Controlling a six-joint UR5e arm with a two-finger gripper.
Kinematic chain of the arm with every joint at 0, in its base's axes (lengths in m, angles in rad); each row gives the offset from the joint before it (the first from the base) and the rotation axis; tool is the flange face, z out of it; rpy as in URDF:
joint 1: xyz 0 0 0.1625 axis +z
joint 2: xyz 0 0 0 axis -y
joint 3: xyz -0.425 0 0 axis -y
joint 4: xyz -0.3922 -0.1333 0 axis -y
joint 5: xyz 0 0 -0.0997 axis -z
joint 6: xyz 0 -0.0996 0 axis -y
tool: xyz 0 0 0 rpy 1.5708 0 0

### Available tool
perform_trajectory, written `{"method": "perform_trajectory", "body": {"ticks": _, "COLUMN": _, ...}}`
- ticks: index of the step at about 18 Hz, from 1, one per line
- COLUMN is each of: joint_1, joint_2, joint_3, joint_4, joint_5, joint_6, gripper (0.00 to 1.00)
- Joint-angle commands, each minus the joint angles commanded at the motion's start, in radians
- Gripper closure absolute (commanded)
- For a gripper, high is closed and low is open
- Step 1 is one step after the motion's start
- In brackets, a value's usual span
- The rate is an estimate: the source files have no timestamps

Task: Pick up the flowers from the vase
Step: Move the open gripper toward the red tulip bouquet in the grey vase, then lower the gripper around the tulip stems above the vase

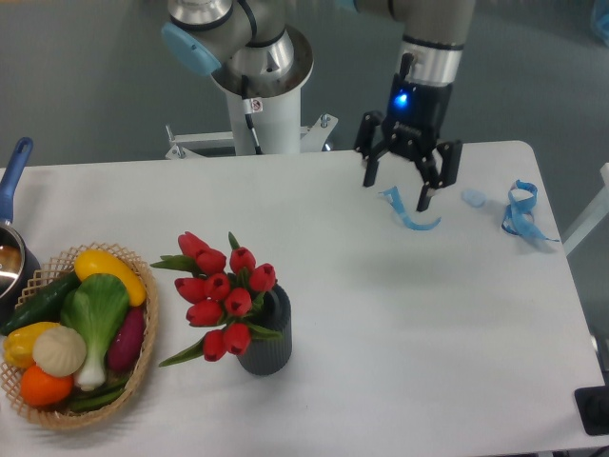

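The flowers (221, 290), a bunch of red tulip buds with green leaves, stand in the vase (266, 343), a short dark grey ribbed cylinder at the front left of the white table (381, 314). The bunch leans to the left out of the vase's mouth. My gripper (397, 191) hangs open and empty above the table's far right part, well away from the flowers, up and to the right of them. Its two black fingers (370, 168) point down and are spread apart.
A wicker basket (143, 367) of toy vegetables sits at the front left, close to the vase. A pan with a blue handle (13, 171) is at the left edge. Blue ribbon pieces (409, 214) (520, 211) lie under and right of the gripper. The robot's base (262, 105) stands behind the table.
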Motion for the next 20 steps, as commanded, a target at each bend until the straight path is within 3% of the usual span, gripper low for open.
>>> {"method": "perform_trajectory", "body": {"ticks": 6, "joint_1": -0.048, "joint_2": -0.031, "joint_3": -0.018, "joint_4": 0.058, "joint_5": -0.121, "joint_6": -0.04, "gripper": 0.0}}
{"method": "perform_trajectory", "body": {"ticks": 9, "joint_1": -0.115, "joint_2": -0.078, "joint_3": -0.005, "joint_4": 0.061, "joint_5": -0.166, "joint_6": -0.071, "gripper": 0.0}}
{"method": "perform_trajectory", "body": {"ticks": 14, "joint_1": -0.195, "joint_2": -0.124, "joint_3": 0.001, "joint_4": 0.123, "joint_5": -0.17, "joint_6": -0.072, "gripper": 0.0}}
{"method": "perform_trajectory", "body": {"ticks": 20, "joint_1": -0.229, "joint_2": -0.169, "joint_3": 0.029, "joint_4": 0.135, "joint_5": -0.173, "joint_6": -0.074, "gripper": 0.0}}
